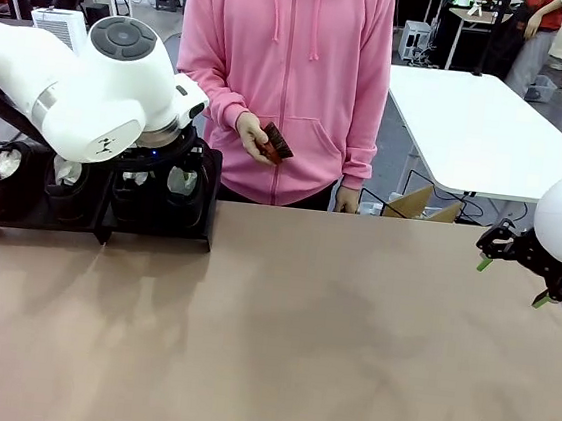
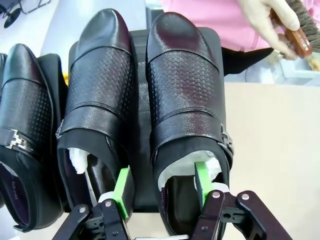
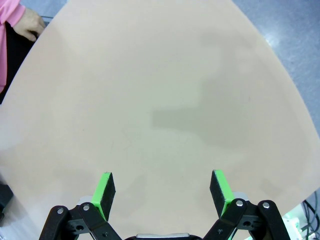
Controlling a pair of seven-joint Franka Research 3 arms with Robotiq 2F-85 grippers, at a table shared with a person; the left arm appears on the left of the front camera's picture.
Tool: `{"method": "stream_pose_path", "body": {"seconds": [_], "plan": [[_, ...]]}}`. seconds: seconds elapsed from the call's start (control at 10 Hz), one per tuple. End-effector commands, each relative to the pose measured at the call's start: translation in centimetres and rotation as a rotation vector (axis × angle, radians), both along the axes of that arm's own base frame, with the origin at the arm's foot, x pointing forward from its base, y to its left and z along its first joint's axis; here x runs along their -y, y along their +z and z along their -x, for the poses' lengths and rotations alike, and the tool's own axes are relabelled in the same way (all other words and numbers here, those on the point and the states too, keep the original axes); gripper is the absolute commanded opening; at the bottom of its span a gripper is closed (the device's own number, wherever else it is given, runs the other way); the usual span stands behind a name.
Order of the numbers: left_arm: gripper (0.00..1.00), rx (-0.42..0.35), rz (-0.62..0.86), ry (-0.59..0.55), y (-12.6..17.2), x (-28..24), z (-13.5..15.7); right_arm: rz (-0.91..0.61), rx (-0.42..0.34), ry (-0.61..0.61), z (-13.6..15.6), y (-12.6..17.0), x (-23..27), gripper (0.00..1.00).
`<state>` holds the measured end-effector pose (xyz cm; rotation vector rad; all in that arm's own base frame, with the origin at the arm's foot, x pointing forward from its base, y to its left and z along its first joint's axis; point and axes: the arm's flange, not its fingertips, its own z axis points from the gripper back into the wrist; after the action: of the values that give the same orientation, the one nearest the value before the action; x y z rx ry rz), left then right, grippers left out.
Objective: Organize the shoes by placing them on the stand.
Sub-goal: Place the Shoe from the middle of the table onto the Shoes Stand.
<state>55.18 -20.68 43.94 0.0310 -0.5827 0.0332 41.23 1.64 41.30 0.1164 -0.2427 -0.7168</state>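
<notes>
Several glossy black shoes (image 1: pixel 63 180) stuffed with white paper stand in a row on the low black stand (image 1: pixel 158 233) at the table's far left. My left arm reaches over them. Seen from the left wrist, my left gripper (image 2: pixel 162 186) is open astride the side wall of the right-hand shoe (image 2: pixel 185 90): one green pad sits in the gap beside the neighbouring shoe (image 2: pixel 102 85), the other inside the opening against the paper. A third shoe (image 2: pixel 25 125) lies further left. My right gripper (image 1: pixel 521 271) hangs open and empty at the table's right edge, over bare tabletop (image 3: pixel 162 192).
A person in a pink hoodie stands at the far side, just right of the stand, holding a small brown brush (image 1: pixel 276 142) in one hand (image 2: pixel 265 20). A cardboard box (image 1: pixel 418 203) shows behind the far edge.
</notes>
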Motion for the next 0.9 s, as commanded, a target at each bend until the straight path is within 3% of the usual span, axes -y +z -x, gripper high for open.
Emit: {"method": "stream_pose_path", "body": {"seconds": [0.0,0.8], "plan": [[0.64,0.004,0.003,-0.003,0.21,-0.14,-0.13,0.007,0.005,0.009,0.03,0.18,0.0,1.0],[0.64,0.004,0.003,-0.003,0.21,-0.14,-0.13,0.007,0.005,0.009,0.03,0.18,0.0,1.0]]}}
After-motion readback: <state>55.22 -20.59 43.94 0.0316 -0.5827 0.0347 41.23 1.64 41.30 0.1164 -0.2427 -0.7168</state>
